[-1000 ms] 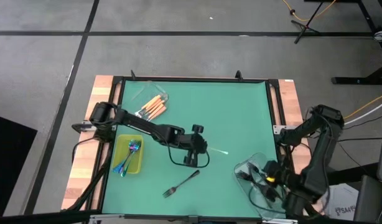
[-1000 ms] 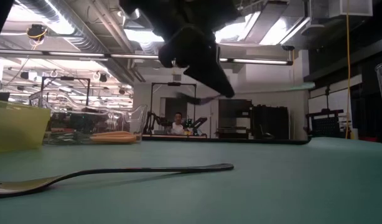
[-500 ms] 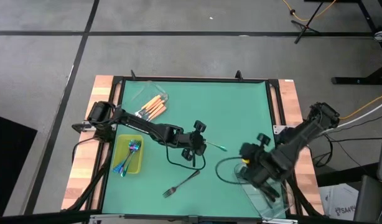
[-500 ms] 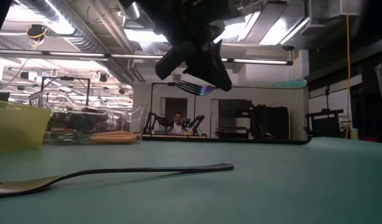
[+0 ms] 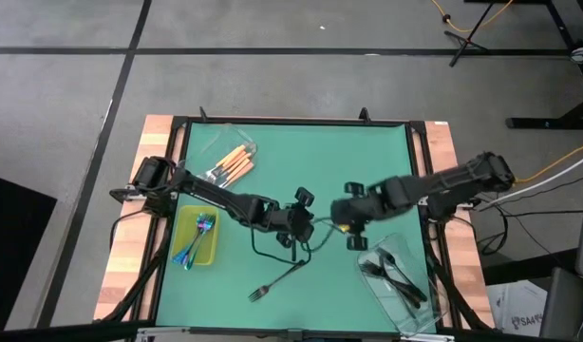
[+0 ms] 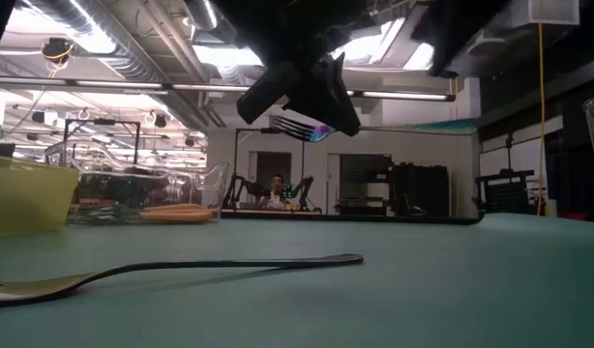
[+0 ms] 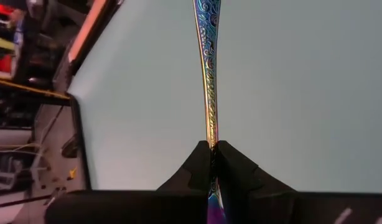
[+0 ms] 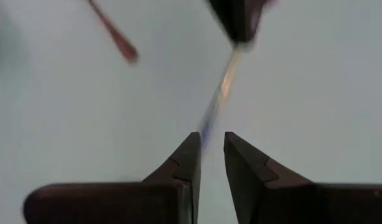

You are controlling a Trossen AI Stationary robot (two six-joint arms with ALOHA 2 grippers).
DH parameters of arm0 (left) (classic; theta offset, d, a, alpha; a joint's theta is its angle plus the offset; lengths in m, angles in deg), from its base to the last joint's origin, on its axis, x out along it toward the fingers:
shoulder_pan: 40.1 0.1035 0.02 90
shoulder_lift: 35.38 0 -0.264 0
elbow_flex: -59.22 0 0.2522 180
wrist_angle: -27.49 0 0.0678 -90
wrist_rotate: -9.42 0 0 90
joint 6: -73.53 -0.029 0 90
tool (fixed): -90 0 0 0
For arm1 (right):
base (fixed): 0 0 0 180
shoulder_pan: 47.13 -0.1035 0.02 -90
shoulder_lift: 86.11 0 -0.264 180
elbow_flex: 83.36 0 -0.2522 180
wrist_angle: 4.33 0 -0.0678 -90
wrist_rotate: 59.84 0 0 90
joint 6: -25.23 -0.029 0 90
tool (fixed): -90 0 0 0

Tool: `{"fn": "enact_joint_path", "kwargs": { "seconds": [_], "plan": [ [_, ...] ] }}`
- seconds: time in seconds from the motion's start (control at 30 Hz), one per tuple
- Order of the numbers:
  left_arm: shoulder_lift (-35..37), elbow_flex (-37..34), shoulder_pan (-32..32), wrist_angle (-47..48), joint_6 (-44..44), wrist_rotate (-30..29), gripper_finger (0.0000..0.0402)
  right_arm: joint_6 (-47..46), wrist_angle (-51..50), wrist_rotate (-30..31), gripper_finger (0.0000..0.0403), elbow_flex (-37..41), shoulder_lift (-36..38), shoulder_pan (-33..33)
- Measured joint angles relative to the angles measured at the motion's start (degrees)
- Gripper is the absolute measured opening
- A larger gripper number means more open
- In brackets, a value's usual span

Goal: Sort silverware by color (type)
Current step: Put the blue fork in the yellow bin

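- Left gripper (image 5: 306,220) hovering above the middle of the green table (image 5: 301,152), clamped tight on a slim iridescent blue-purple-green fork (image 7: 207,74); tines poking out one side in the low view, ornate handle sticking straight out between the fingers (image 7: 197,165) in the left wrist view.
- Right gripper (image 5: 337,218) reaching in from the right, just beside the left one, lined up with the free end of that iridescent fork; fingers (image 8: 186,163) a little apart with a narrow gap, handle end right at the gap, but can't tell if actually touching. Nothing clamped as far as visible.
- Lone dark grey-black fork (image 5: 276,279) lying flat on the table nearer the front edge, below the two grippers, apart from everything.
- Yellow-green rectangular tray (image 5: 212,255) on the left side, holding a few more iridescent forks (image 5: 196,239).
- Clear plastic tub (image 5: 221,142) at the far left corner, with orange-tan handled forks with silver heads (image 5: 233,164) bunched in it.
- Another clear plastic tub (image 5: 412,309) at the near right corner, with several dark forks (image 5: 394,274) inside.
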State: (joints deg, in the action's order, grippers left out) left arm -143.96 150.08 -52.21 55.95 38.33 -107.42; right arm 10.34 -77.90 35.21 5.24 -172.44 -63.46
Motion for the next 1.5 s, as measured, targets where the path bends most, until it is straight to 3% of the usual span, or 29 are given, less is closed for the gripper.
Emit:
{"fn": "enact_joint_path", "kwargs": {
  "seconds": [0.23, 0.7, 1.03, 1.27, 1.5],
  "plan": [
    [0.0, 0.0, -1.1, -1.7, 0.0, -8.3, 0.0010, 1.9, 8.0, -8.6, 0.0060, 1.2, 0.0, 7.9],
    [0.0, 0.0, -2.7, -7.4, -1.5, -20.8, 0.0010, 1.9, 7.4, -8.1, 0.0060, 1.3, 0.0, 10.4],
    [0.0, 0.0, -2.7, -12.6, -8.1, -20.6, 0.0011, 1.9, 7.5, -8.1, 0.0060, 1.3, 0.0, 10.4],
    [0.0, 0.0, -2.1, -12.5, -8.0, -12.4, 0.0011, 4.7, 10.2, -8.0, 0.0060, 0.9, 0.0, 10.4],
    [0.0, 0.0, -2.5, -12.5, -8.0, -12.1, 0.0011, 4.7, 9.5, -4.1, 0.0060, 0.3, 0.0, 10.4]
  ]
}}
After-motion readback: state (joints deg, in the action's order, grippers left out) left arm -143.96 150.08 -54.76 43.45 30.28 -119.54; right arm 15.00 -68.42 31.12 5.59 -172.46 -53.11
